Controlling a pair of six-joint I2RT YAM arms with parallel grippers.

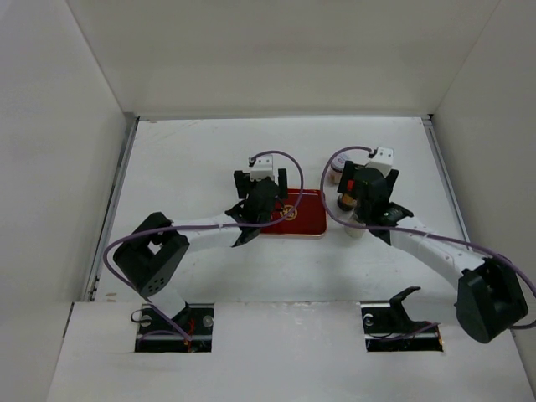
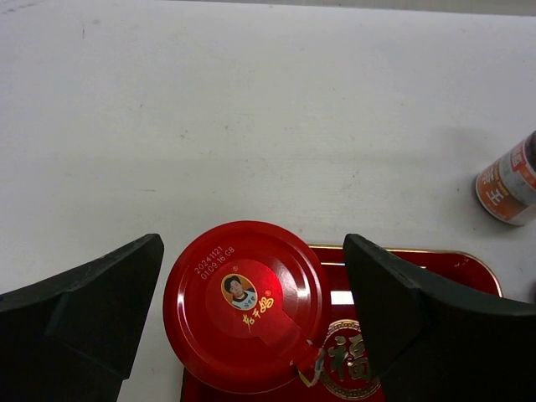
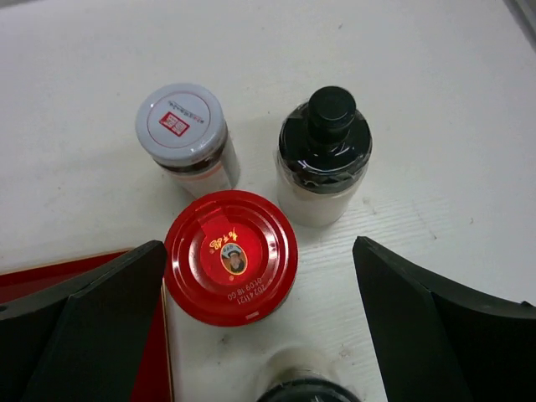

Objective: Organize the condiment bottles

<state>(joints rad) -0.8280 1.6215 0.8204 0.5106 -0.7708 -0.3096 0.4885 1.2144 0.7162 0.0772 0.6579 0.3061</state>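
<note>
Right gripper (image 3: 258,244), jaws spread wide: upright red-capped jar (image 3: 230,255) is bracketed between them, close against one finger; left gripper (image 2: 251,243) similarly parted.

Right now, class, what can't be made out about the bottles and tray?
Left wrist view: flat red rectangular tray with gold emblem mostly hidden by the red-lidded jar and the black fingers.
Same view: orange-labelled bottle cut off by the right edge.
Right wrist view: dark-capped bottle cut off by the bottom edge.
Top view: brown bottle, label too small to read.
</note>
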